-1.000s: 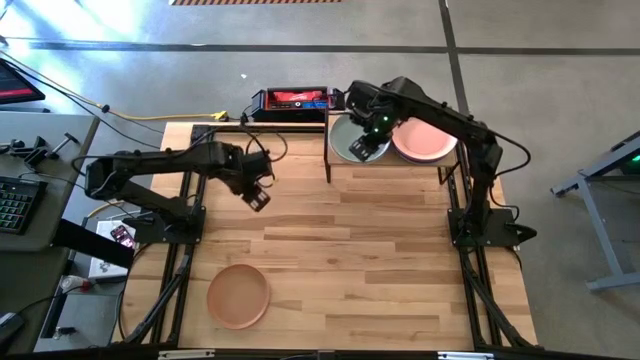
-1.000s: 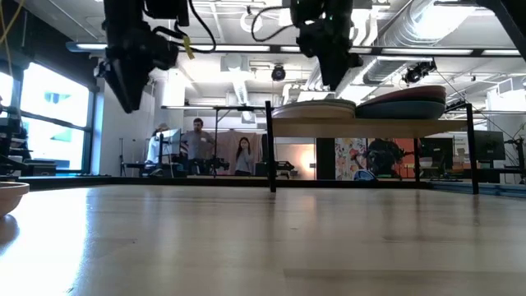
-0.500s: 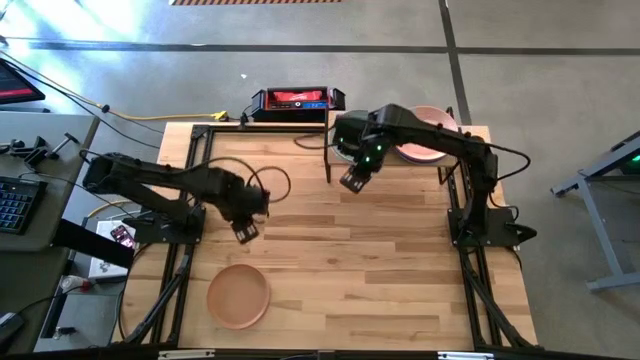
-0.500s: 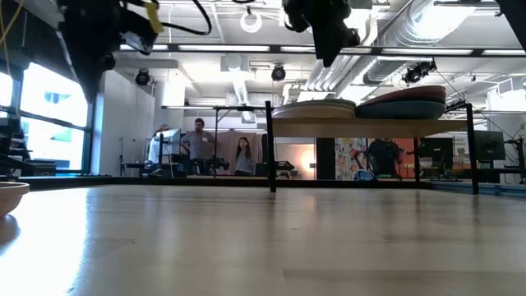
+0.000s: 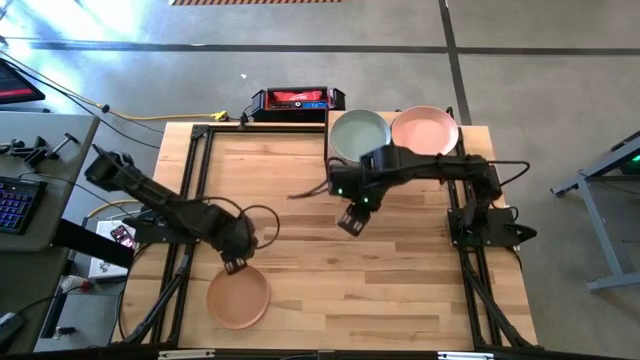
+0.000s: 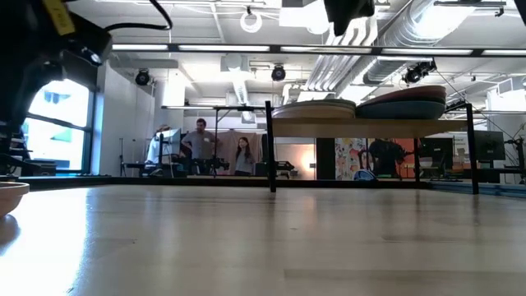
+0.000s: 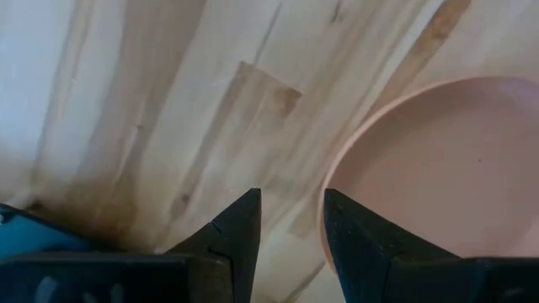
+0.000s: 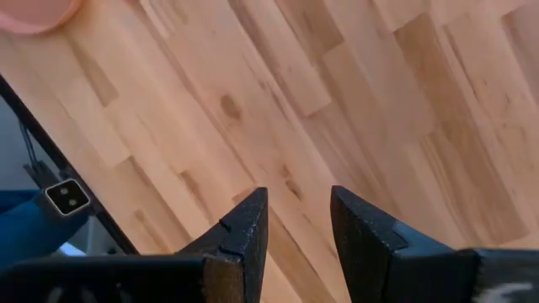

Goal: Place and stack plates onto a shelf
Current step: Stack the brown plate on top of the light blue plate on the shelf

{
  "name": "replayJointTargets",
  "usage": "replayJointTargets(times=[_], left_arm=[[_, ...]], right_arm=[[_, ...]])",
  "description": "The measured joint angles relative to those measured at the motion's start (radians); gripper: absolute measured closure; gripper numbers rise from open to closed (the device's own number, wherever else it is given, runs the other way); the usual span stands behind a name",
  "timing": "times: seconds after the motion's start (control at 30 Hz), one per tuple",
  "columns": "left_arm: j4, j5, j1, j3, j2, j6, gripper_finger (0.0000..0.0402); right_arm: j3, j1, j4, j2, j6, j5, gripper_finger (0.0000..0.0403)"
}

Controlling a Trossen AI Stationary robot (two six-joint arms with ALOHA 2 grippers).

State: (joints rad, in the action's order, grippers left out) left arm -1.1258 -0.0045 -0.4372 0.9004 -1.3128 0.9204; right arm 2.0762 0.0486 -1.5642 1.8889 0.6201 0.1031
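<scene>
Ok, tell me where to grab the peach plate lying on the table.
Take the peach plate by its raised rim, one finger inside and one outside, coming down at the edge facing the left gripper. It lies flat, so only the rim gives purchase, and those open fingers hover by that edge.

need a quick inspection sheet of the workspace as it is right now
surface: light slatted wooden tabletop, bare across the middle.
job's things: round sage green plate and round pink plate top two stacks side by side on the small light-wood shelf with black legs; round peach plate lies flat on the tabletop at the near left.
clutter: nothing seen on the tabletop.
grippers: left gripper open, at the peach plate's rim, empty; right gripper open, above mid-table, empty.
cables: black cable loop by the left arm; yellow cable past the far edge.
surroundings: red and black box behind the table; three people far off.
</scene>
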Motion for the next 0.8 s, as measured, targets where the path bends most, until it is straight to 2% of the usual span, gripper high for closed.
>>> replayJointTargets(times=[0.43,0.8], left_arm=[[0.211,-0.011,-0.126,-0.142,0.000,0.127,0.0282],[0.262,0.007,-0.174,-0.152,-0.097,0.106,0.0282]], right_arm=[[0.000,0.148,0.002,0.000,0.108,-0.081,0.0293],[0.000,0.164,0.005,0.000,0.140,-0.084,0.0293]])
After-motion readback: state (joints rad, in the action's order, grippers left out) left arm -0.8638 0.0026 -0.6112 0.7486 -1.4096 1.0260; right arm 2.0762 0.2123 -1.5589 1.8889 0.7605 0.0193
